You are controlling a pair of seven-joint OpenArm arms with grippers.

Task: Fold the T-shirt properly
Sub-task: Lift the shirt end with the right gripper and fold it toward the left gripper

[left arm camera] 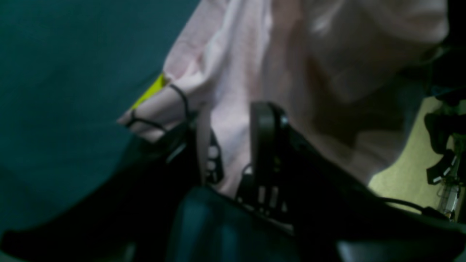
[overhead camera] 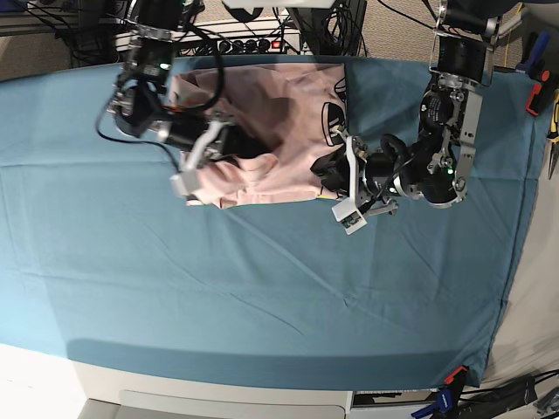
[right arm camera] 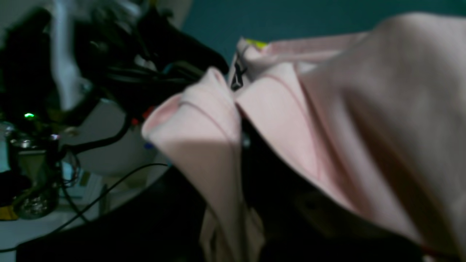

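Note:
The pale pink T-shirt (overhead camera: 279,109) lies bunched at the back of the teal table cloth, between my two arms. Black lettering (overhead camera: 332,122) shows along its right edge. My left gripper (overhead camera: 332,173) is at that right edge; in the left wrist view the pink cloth (left arm camera: 327,54) runs down between its two fingers (left arm camera: 264,123), and the left gripper (left arm camera: 233,120) is part open. My right gripper (overhead camera: 212,153) is at the shirt's front left corner. In the right wrist view a hemmed fold of the T-shirt (right arm camera: 364,109) drapes over the right gripper (right arm camera: 236,109), which is shut on it and mostly hidden.
The teal table cloth (overhead camera: 262,288) covers most of the table. A power strip and cables (overhead camera: 253,39) run behind the shirt. Hand tools (overhead camera: 550,113) lie off the table's right edge. A yellow strip (left arm camera: 151,91) shows beside the shirt's edge.

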